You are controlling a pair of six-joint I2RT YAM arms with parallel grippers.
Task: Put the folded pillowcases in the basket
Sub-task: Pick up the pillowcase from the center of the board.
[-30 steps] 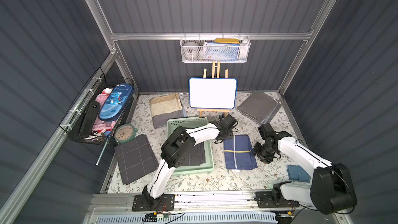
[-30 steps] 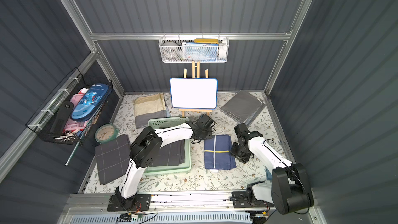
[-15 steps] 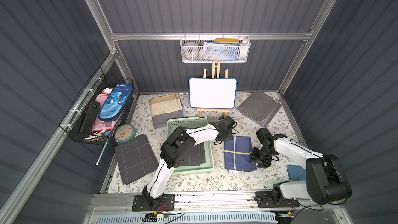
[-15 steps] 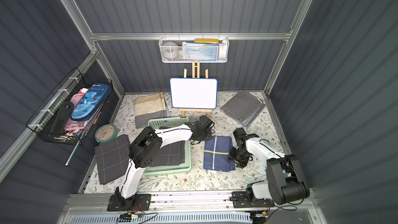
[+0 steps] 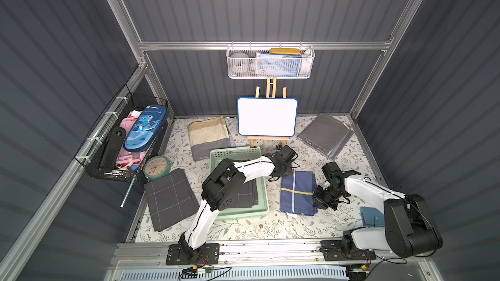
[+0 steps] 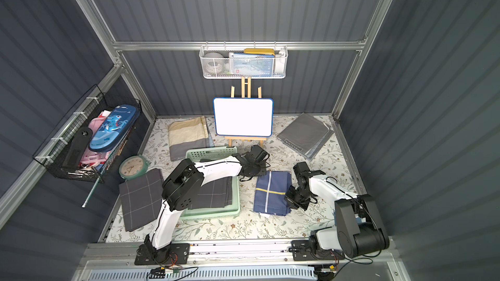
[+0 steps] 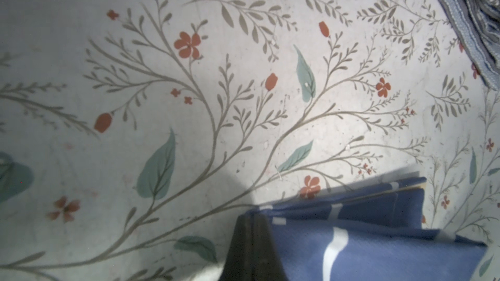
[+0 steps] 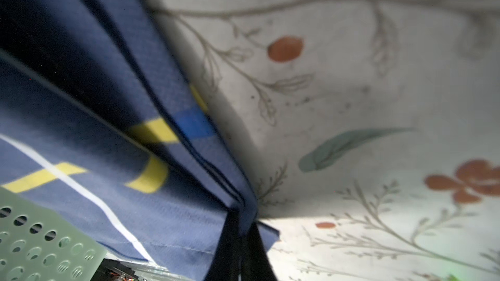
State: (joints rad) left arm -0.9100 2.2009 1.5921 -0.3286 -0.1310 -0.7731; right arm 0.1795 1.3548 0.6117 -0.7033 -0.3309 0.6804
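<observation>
The folded blue pillowcase (image 5: 297,194) lies on the flowered desk (image 5: 270,228). It is just beside the mint-green basket (image 5: 235,154), not in it. The left gripper (image 5: 276,177) sits at the pillowcase corner closest to the basket's far end. In the left wrist view its 2 fingers (image 7: 244,239) are pressed together, with the blue cloth's edge pinched between them. The right gripper (image 5: 318,198) is at the pillowcase edge that faces away from the basket. In the right wrist view its fingers (image 8: 230,239) are pressed together on the cloth too, and that edge looks lifted a little off the desk. A dark gray checked cloth (image 5: 251,194) lies inside the basket.
</observation>
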